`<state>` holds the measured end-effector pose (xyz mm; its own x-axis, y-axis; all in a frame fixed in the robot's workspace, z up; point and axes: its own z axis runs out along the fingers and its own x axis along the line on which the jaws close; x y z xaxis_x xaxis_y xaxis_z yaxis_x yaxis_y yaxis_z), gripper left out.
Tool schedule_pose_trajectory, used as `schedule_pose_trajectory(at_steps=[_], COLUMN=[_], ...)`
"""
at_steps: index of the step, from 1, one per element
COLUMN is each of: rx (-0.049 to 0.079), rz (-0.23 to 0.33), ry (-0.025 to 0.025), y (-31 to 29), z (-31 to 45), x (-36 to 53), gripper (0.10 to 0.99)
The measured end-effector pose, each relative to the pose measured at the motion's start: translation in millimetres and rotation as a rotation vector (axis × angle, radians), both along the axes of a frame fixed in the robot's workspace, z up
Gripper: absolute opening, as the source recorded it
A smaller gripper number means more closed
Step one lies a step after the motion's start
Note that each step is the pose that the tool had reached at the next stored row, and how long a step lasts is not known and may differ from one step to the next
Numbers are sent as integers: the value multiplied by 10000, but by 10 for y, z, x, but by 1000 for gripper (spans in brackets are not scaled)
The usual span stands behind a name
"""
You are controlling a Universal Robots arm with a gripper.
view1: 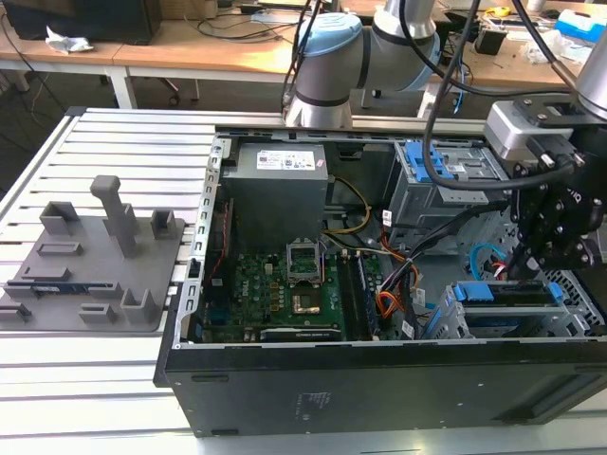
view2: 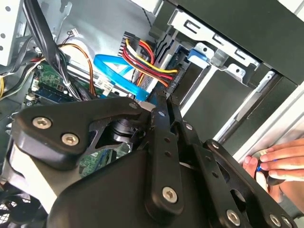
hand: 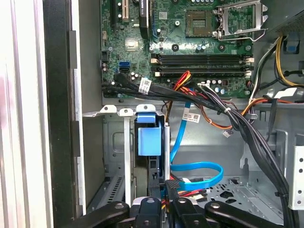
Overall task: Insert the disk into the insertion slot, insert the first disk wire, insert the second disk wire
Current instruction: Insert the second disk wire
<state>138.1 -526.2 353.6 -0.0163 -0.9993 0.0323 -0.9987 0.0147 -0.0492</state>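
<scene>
Jaws (hand: 164, 190) clenched on a black connector, tips partly hidden, beside the disk (hand: 146, 142).

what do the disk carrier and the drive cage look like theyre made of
The disk sits in a bright blue carrier that looks like moulded plastic: matte, evenly coloured, with rounded edges. The insertion slot around it looks like thin sheet metal, dull grey, with perforated holes and folded edges. The gripper hangs just above them.
</scene>
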Motion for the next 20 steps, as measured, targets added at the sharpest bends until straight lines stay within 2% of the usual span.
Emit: schedule_pose_trajectory(at_steps=[20], rx=[2], rz=[0], ry=[1], y=[-10], z=[-41], x=[14], gripper=[161])
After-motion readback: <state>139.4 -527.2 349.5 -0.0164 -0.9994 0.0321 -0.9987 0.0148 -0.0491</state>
